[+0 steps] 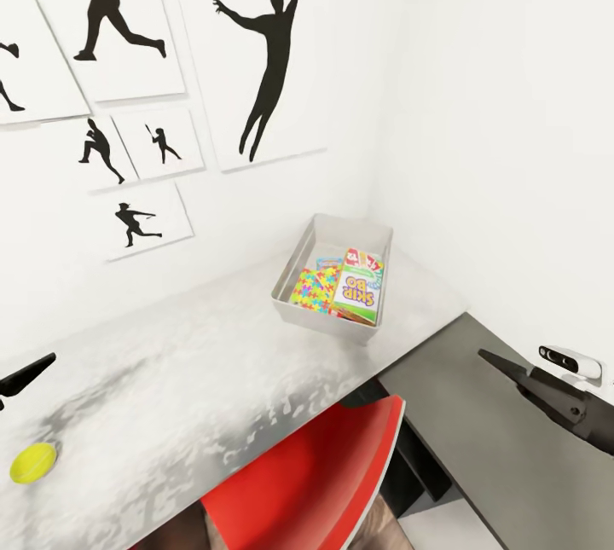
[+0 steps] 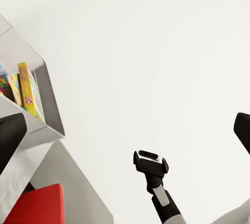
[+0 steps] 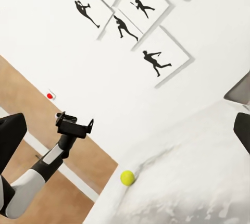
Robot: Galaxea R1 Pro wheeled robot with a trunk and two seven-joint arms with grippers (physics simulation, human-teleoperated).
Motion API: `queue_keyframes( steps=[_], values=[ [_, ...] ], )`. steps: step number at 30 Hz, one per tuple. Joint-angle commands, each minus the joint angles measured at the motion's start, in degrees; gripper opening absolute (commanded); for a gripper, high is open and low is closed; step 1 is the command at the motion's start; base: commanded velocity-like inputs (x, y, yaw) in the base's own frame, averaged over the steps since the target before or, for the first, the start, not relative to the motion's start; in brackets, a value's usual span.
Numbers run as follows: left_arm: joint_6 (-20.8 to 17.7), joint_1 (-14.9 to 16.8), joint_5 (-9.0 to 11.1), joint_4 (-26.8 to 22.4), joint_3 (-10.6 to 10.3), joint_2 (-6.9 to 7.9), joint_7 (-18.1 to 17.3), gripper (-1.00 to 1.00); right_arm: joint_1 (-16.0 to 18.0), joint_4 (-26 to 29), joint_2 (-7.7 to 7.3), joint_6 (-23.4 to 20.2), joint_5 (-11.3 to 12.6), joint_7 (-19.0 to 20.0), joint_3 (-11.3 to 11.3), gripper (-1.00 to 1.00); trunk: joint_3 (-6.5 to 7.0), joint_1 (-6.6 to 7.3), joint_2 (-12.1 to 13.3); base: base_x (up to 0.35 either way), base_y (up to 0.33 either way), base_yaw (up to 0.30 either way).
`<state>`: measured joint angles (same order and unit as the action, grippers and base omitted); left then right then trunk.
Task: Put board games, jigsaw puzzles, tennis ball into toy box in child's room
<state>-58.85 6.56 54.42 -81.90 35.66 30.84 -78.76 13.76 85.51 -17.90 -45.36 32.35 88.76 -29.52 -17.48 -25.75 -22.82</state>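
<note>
The toy box (image 1: 300, 253) stands on the table (image 1: 196, 362) near the wall corner. Inside it lie a bright jigsaw puzzle (image 1: 312, 287), the SKIP-BO board game (image 1: 357, 287) and part of another printed box (image 1: 363, 258) behind it. The tennis ball (image 1: 32, 462) rests on the table's near left, also seen as the tennis ball (image 3: 127, 177). My left gripper (image 1: 30, 373) hovers just above and behind the ball, open and empty (image 2: 125, 135). My right gripper (image 1: 503, 367) hangs over the dark grey wing (image 1: 512, 465), open and empty (image 3: 125, 130).
A red chair (image 1: 315, 482) is tucked under the table's front edge. Framed black silhouette pictures (image 1: 256, 47) hang on the wall behind the table. A white wall closes the right side beside the toy box (image 2: 44, 114).
</note>
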Motion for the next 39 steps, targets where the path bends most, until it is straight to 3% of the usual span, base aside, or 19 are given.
queue_keyframes(
  steps=[1, 10, 39],
  values=[
    [-0.6, 0.0, 0.1, 0.0, 0.0, 0.01, -0.1, 1.0, 0.0, 0.0, 0.0, -0.6, 0.1, 0.1, 0.0, 1.0, -0.01, -0.03, -0.1, 0.0, 0.0, -0.056],
    [-0.6, 0.0, 0.1, 0.0, 0.0, 0.01, -0.1, 1.0, 0.0, 0.0, 0.62, -0.1, 0.0, 0.1, 0.0, 1.0, 0.57, -0.03, -0.1, 0.0, 0.0, -0.041],
    [-0.5, 0.0, 0.1, 0.0, 0.0, -0.07, -0.2, 1.0, 0.0, 0.2, 0.85, 0.2, -0.6, -0.2, -0.4, 1.0, 0.61, -0.03, -0.1, -0.006, 0.0, -0.001]
  ],
)
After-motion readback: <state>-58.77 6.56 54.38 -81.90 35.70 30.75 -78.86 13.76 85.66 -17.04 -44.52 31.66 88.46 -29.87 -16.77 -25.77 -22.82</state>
